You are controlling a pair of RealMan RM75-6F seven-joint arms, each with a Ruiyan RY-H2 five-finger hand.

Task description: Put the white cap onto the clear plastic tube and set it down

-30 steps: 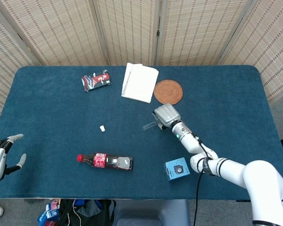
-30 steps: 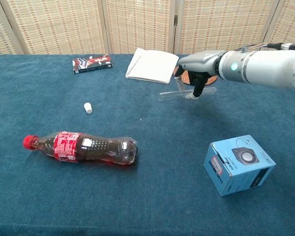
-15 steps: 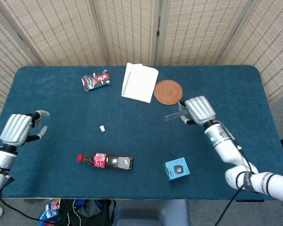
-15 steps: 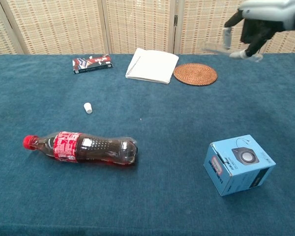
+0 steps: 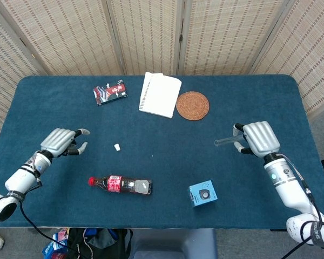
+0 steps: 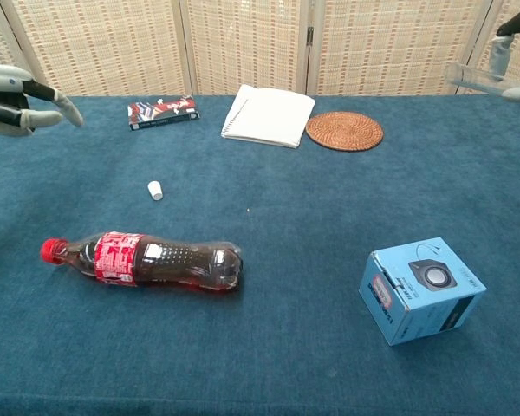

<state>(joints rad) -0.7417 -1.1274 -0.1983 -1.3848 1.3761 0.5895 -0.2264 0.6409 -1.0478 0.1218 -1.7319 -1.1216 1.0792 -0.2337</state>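
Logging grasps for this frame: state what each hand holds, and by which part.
The right hand grips the clear plastic tube by one end, the rest sticking out toward the table's middle. The left hand holds nothing; the white cap lies on the cloth.

On the blue table (image 6: pixel 286 347) lie a white cap (image 6: pixel 156 190), a cola bottle (image 6: pixel 143 261) and a blue box (image 6: pixel 421 289), while the left hand (image 6: pixel 17 97) hovers with fingers apart.

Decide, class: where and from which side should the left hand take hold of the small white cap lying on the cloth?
Probably pinch the white cap across its short round sides, coming from above. It lies alone on the table, with the open left hand just to its left.
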